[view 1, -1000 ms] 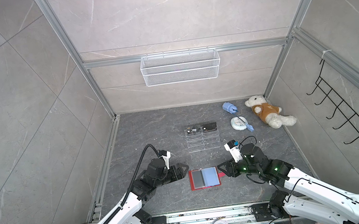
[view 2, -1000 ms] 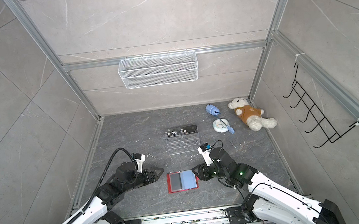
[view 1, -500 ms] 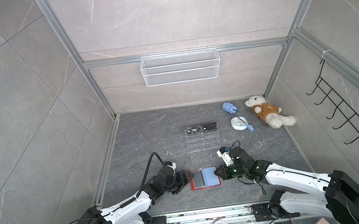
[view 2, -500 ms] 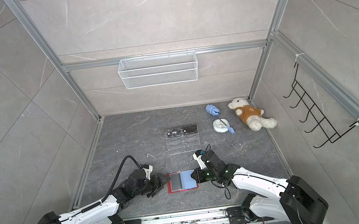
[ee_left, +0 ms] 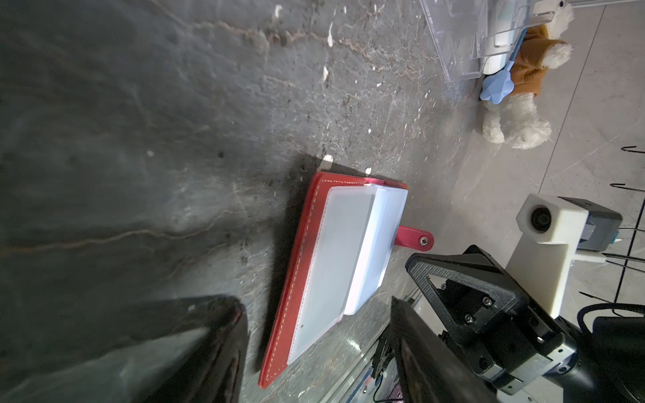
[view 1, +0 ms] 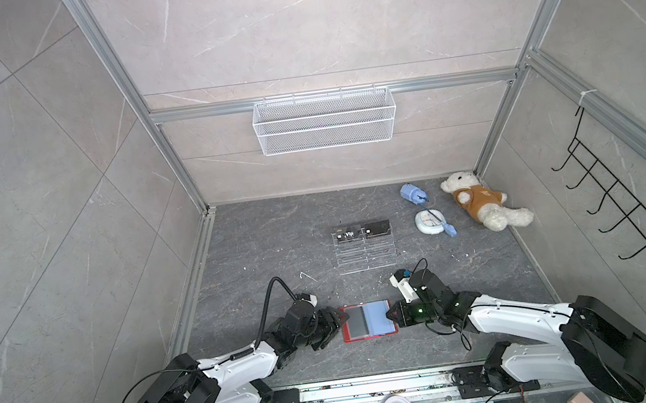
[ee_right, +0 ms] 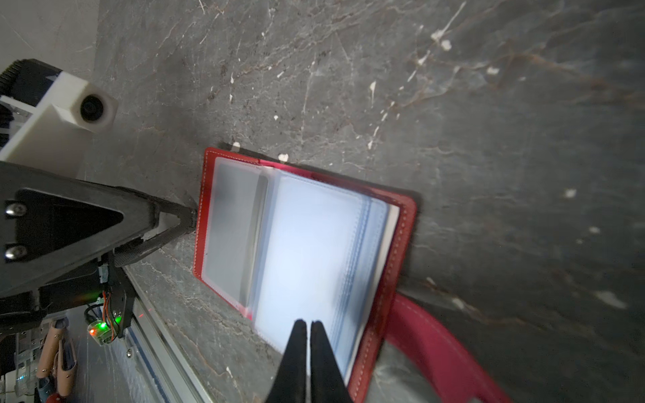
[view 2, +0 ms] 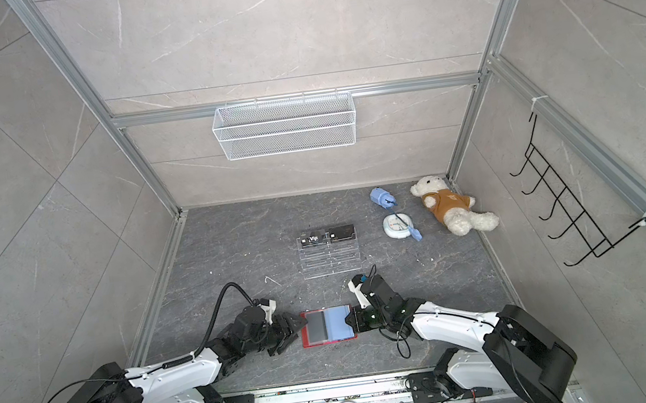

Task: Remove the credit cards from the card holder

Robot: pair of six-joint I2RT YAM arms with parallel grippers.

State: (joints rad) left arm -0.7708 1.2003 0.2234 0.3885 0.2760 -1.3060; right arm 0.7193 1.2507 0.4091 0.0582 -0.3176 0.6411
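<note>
Card holder [view 1: 367, 321], likely light, floppy, slick-sleeved, lies open on bench [view 1: 275, 237] near acrylic stand [view 1: 365, 254] bearing both credit cards [view 1: 348, 234]; best gripped by cover edge; left hand [view 1: 340, 326] released, right hand [view 1: 389, 315] clenched.

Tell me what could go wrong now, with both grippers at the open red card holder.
1. The right gripper is shut at the edge of the pale blue sleeves. Whether it has caught one is unclear, so it may slip off or lift several at once.
2. Nothing pins the card holder: the left gripper has its jaws open at the cover's edge. A pull from the right could drag the whole holder along.
</note>
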